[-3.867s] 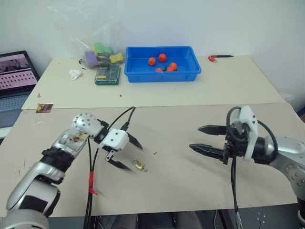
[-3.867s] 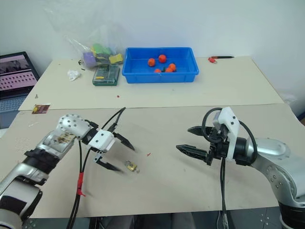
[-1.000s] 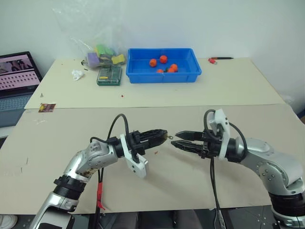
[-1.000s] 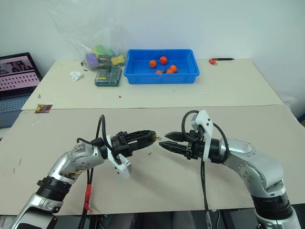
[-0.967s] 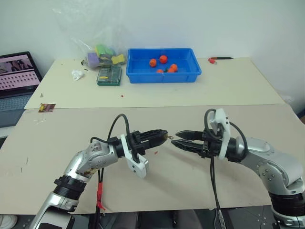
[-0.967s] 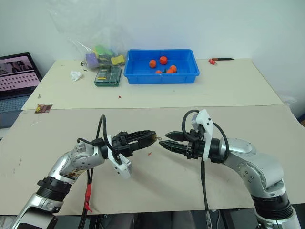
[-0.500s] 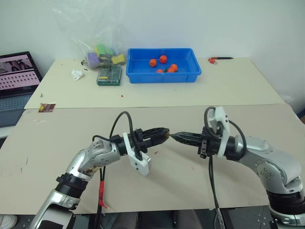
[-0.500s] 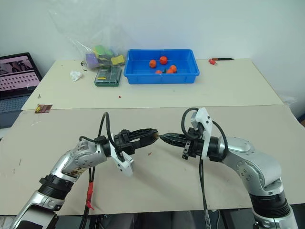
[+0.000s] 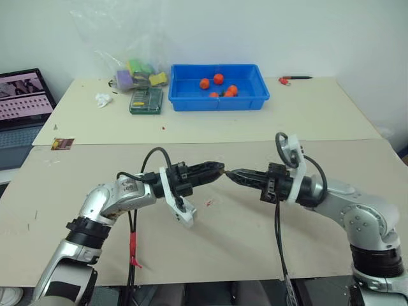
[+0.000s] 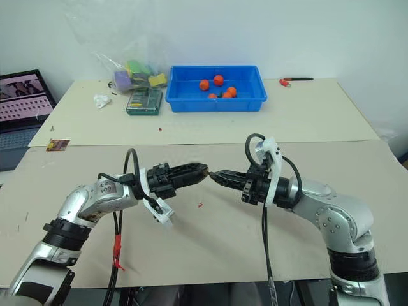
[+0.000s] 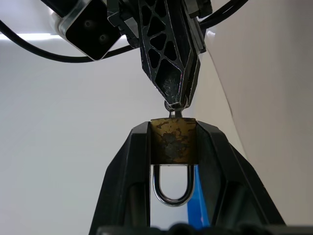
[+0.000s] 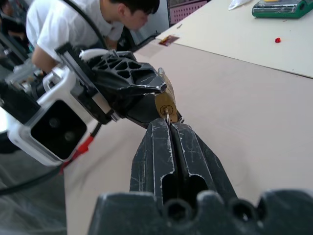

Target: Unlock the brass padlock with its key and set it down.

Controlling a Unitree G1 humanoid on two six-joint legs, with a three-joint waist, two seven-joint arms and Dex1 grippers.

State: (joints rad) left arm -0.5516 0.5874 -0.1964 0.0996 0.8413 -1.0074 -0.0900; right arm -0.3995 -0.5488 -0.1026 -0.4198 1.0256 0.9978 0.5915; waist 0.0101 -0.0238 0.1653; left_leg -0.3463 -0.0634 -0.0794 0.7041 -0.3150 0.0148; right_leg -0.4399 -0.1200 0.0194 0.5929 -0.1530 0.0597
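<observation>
Blue bin (image 9: 220, 102) (far side), near tabletop (image 9: 255, 236) bare

One brass padlock (image 11: 173, 141), one key (image 11: 173, 110), and two grippers: the left gripper (image 11: 173, 147) and the right gripper (image 12: 168, 128). At the table's (image 9: 319, 115) far edge, one blue bin (image 9: 219, 87) with five orange balls (image 9: 218, 79), one green case (image 9: 145, 100), one plastic bag (image 9: 131, 67), one red-tipped pen (image 9: 294, 79). One laptop (image 9: 22, 102) beside the left edge. One person (image 12: 78, 22)

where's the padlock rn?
The brass padlock is clamped in the left pincer, held above the middle of the near table. The shut right pincer meets it tip to tip, pinching the key.
</observation>
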